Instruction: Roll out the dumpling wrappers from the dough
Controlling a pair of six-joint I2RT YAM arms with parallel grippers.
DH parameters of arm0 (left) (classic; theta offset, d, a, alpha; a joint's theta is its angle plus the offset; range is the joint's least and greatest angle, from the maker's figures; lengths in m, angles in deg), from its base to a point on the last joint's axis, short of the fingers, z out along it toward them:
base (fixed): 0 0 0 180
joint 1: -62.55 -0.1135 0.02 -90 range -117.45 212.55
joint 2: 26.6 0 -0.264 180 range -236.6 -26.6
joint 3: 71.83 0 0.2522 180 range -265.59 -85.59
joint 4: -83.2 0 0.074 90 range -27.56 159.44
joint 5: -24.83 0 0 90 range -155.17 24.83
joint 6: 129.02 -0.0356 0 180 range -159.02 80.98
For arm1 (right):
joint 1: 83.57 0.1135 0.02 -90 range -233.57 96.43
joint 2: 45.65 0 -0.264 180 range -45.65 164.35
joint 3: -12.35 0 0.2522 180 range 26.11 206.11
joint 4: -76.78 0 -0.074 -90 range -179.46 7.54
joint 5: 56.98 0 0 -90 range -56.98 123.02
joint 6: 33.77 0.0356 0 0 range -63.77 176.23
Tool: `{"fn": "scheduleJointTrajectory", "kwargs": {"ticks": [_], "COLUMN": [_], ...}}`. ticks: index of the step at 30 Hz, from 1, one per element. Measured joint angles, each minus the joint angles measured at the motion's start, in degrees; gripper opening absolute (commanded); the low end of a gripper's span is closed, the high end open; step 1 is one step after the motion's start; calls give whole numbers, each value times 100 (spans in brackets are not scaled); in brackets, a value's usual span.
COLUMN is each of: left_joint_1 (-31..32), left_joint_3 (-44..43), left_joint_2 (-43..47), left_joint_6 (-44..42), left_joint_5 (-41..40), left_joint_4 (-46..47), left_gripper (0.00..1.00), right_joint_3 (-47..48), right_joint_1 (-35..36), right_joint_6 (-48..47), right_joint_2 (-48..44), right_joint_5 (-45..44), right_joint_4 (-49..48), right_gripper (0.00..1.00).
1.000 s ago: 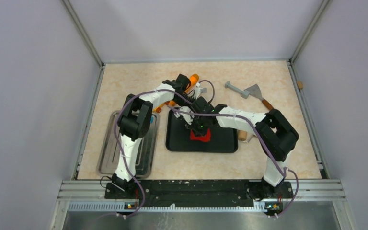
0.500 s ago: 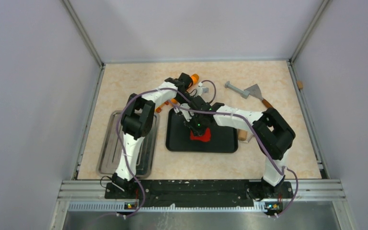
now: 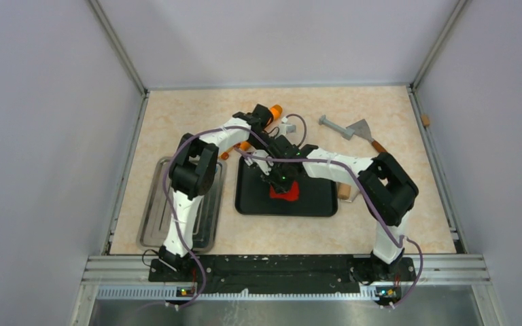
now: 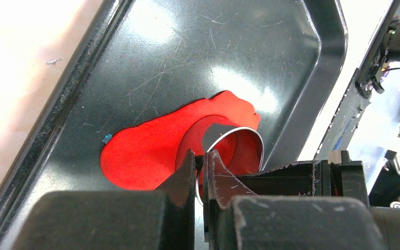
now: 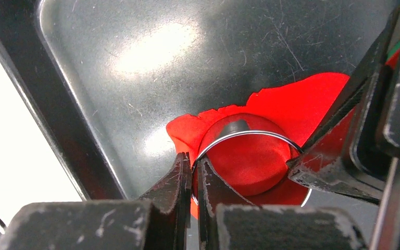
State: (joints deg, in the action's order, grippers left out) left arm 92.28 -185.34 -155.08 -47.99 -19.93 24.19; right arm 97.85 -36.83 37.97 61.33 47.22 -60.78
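Note:
The red dough [image 3: 286, 194] lies as a flat irregular sheet in the black tray [image 3: 248, 204]. A thin metal ring cutter [image 4: 251, 135] stands on the dough, with a round red disc inside it [image 5: 247, 156]. My left gripper [image 4: 200, 167] is shut on the ring's rim. My right gripper [image 5: 193, 167] is shut on the rim at another spot. The left gripper's fingers [image 5: 323, 161] show at the right of the right wrist view. In the top view both grippers [image 3: 274, 176] [image 3: 289, 179] meet over the dough and hide the ring.
A steel tray [image 3: 155, 217] lies left of the black tray. An orange-handled rolling pin [image 3: 274, 110] lies behind the left arm. A grey T-shaped tool [image 3: 333, 125] and a scraper [image 3: 363, 129] lie at the back right. A small wooden piece [image 3: 343, 193] sits by the black tray's right edge.
The left arm's elbow has shifted slightly. Both grippers stay shut on the ring over the dough.

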Motion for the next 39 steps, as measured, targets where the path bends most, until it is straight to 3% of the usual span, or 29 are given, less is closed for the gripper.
{"fn": "scheduleJointTrajectory", "kwargs": {"ticks": [13,22,24,29,39], "left_joint_1": [24,2,-13,-28,-723], "left_joint_3": [837,940,914,811,925], "left_joint_2": [527,610,610,610,1408], "left_joint_6": [-17,-20,-31,-221,251], "left_joint_5": [-170,-240,-240,-304,74], "left_joint_4": [739,778,717,404,378], "left_gripper": [0,0,8,40,41], "right_joint_3": [-15,-85,-85,-85,105], "right_joint_1": [0,0,0,0,2], "right_joint_6": [-1379,-1897,-1932,-2013,-2017], "right_joint_2": [-74,-136,-136,-138,-138], "right_joint_5": [153,197,201,223,205], "right_joint_4": [356,380,393,417,717], "right_gripper": [0,0,0,0,0]}}
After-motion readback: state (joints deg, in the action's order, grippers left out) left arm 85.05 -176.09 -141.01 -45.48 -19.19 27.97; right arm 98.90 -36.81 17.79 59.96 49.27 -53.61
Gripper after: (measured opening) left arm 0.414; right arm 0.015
